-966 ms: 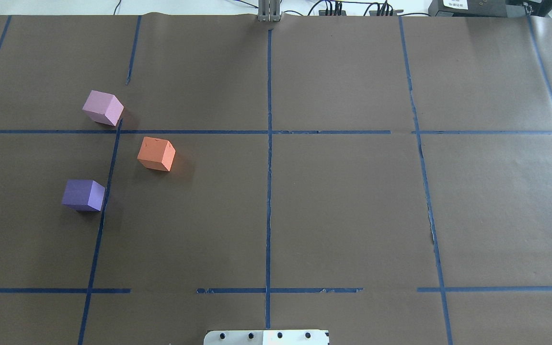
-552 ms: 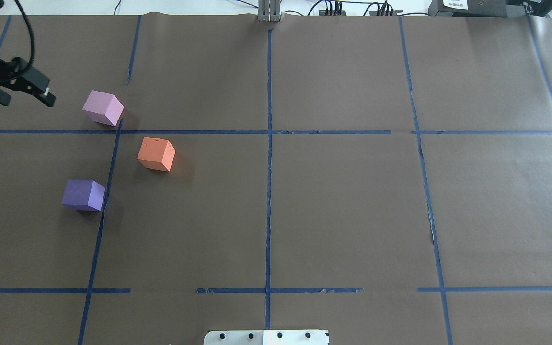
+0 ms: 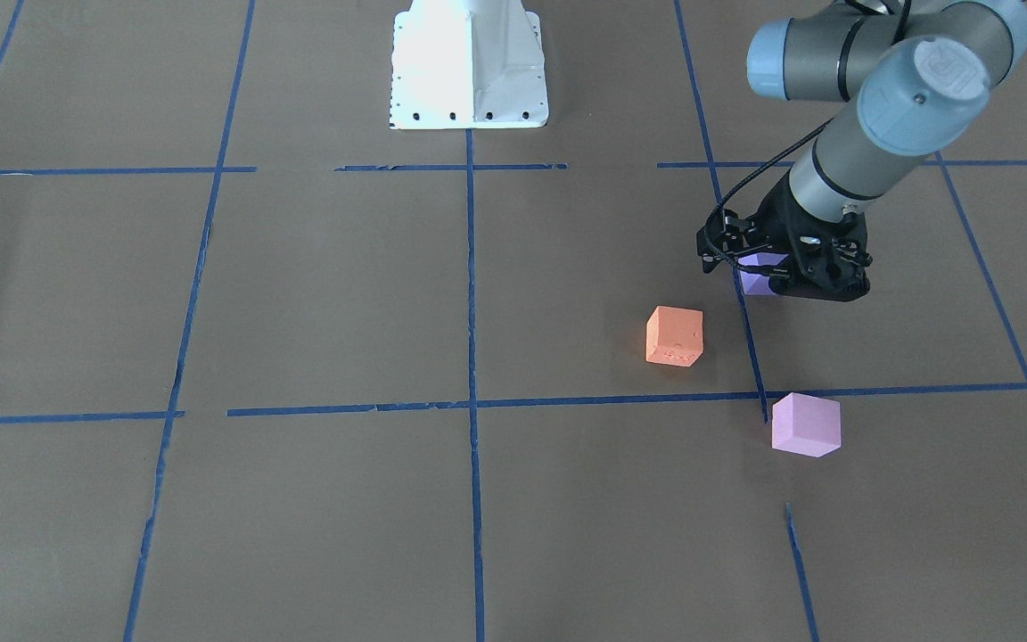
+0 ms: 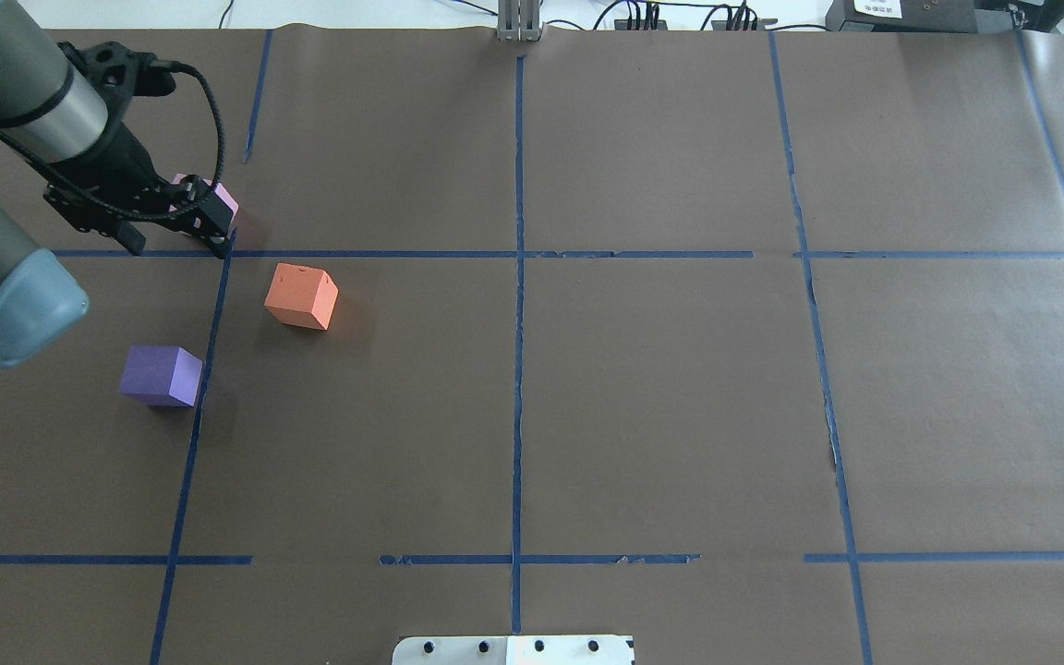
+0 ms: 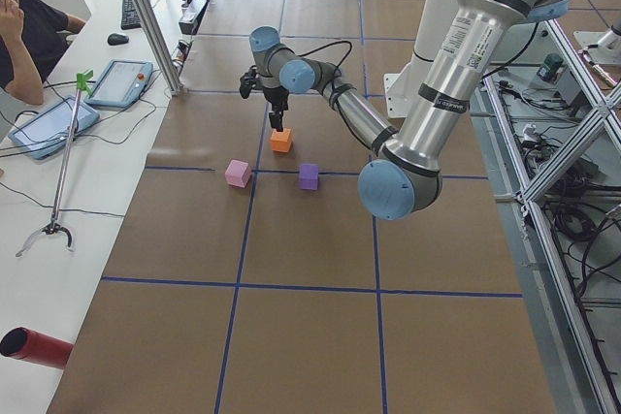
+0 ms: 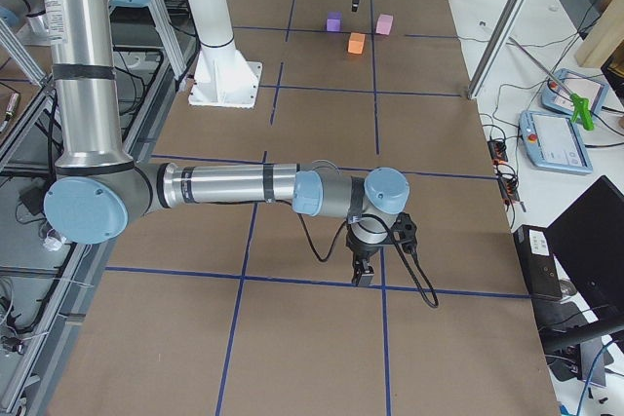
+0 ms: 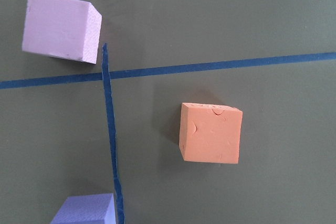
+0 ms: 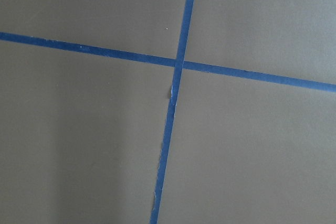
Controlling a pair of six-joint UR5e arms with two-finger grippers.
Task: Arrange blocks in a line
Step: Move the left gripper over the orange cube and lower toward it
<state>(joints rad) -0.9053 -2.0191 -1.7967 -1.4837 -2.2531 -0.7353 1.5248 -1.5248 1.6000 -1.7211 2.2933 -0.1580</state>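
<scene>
Three cubes lie apart on the brown table's left half. The orange block [image 4: 301, 296] is to the right of the other two and shows in the left wrist view [image 7: 211, 133]. The purple block [image 4: 161, 376] lies nearest the robot; the pink block [image 4: 223, 196] is farthest, partly hidden by my left gripper [image 4: 176, 238]. That gripper hangs well above the blocks, open and empty. In the front view it [image 3: 788, 270] covers part of the purple block [image 3: 756, 283]. My right gripper [image 6: 363, 278] shows only in the exterior right view, low over bare table; I cannot tell its state.
Blue tape lines [image 4: 518, 277] divide the brown paper into rectangles. The robot's white base [image 3: 469, 80] stands at the near edge. A metal post [image 4: 520, 23] and cables sit at the far edge. A person [image 5: 24, 36] and a tablet [image 5: 116, 82] are beside the table.
The left arm has come in from the left edge and moved right, so its gripper now hangs near the orange block. The three blocks have not moved.
</scene>
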